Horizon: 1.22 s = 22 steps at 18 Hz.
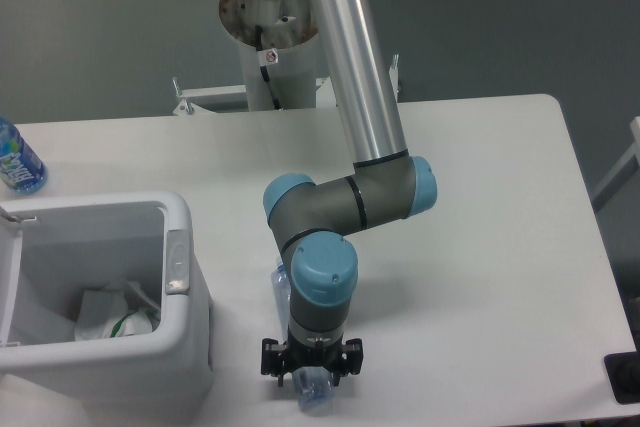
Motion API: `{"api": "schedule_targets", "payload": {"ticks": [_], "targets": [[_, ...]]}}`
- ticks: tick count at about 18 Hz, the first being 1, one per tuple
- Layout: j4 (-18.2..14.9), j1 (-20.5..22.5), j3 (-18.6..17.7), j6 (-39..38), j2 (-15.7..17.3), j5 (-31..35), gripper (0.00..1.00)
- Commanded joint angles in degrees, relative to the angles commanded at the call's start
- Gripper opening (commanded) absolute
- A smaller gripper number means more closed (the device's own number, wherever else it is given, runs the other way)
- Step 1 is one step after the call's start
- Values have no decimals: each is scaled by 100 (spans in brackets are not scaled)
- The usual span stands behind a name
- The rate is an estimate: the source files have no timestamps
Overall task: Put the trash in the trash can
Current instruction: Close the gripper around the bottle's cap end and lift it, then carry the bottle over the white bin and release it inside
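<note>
the gripper (pixel 311 359) hangs with black fingers spread either side of the crushed clear bottle (pixel 312 389) lying on the smooth white table (pixel 500 247); the arm hides most of the bottle, and whether the fingers touch it cannot be told. a crumpled wrapper (pixel 112 319) with green tag sits inside the white, round-cornered plastic bin (pixel 190 347), cut off at left.
</note>
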Motion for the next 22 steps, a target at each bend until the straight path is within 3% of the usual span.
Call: {"api": "schedule_targets", "payload": {"ticks": [6,12,16,19,22], "targets": [[0,0,0,0,70,44,52],[9,0,70,44,202,140,52],[70,192,526,-139,640,115,52],[394,325,1044,-929,843,88,52],[501,465,1580,-1247,1072,-419,52]]}}
